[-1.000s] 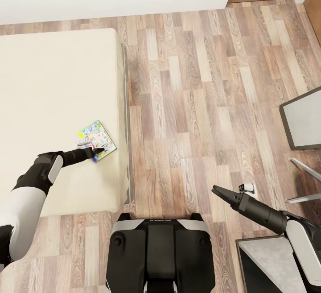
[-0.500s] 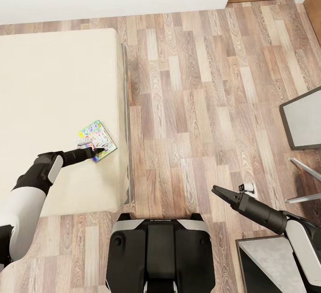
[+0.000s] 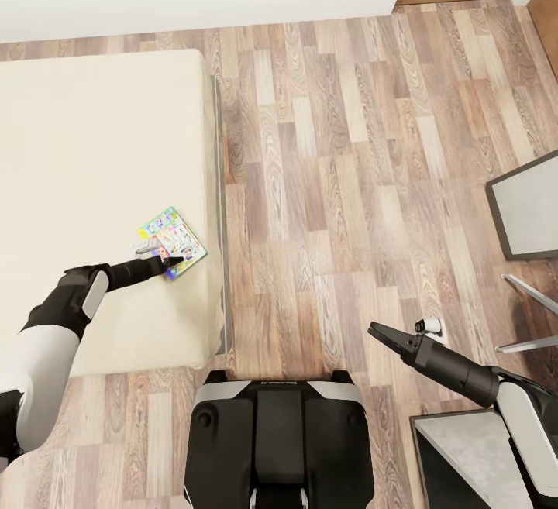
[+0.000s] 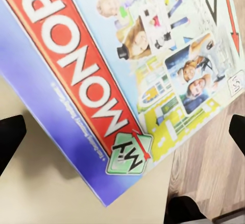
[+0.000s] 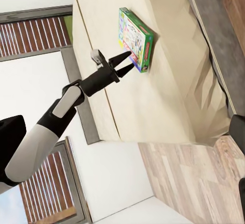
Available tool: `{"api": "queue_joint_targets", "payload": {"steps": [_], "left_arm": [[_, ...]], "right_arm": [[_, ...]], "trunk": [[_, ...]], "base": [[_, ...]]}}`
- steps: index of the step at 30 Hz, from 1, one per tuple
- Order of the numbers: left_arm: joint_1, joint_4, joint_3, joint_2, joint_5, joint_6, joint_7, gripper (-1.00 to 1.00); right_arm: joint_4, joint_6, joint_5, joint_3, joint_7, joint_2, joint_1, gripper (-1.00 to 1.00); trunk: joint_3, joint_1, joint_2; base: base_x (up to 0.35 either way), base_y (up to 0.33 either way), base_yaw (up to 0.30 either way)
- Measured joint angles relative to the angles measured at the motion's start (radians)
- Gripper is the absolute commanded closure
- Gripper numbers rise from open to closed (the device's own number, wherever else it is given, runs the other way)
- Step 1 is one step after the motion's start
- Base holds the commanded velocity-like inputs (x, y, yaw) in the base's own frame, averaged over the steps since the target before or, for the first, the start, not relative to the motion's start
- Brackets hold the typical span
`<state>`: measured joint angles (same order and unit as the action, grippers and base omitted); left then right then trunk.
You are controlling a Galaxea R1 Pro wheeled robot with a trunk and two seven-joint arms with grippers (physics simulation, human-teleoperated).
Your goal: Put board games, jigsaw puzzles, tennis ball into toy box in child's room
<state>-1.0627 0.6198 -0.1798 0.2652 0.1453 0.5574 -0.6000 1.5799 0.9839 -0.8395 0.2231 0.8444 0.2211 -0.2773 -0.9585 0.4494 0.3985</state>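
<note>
left pincer beside board game

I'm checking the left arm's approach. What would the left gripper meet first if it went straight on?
Most likely the board game on the bed: the left gripper, open, points at the box's near corner, fingers either side. Whether they already touch it is unclear.

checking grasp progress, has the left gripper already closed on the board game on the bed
No, the left gripper has its fingers spread apart, their tips just at the near edge of the board game.
</note>
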Motion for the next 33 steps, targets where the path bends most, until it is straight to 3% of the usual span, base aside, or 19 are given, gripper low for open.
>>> {"api": "queue_joint_targets", "payload": {"steps": [33], "left_arm": [[0.000, -0.006, -0.002, 0.000, 0.004, 0.008, -0.047, -1.00]], "right_arm": [[0.000, 0.000, 0.000, 0.000, 0.000, 0.000, 0.000, -1.00]], "trunk": [[0.000, 0.000, 0.000]], "base": [[0.000, 0.000, 0.000]]}}
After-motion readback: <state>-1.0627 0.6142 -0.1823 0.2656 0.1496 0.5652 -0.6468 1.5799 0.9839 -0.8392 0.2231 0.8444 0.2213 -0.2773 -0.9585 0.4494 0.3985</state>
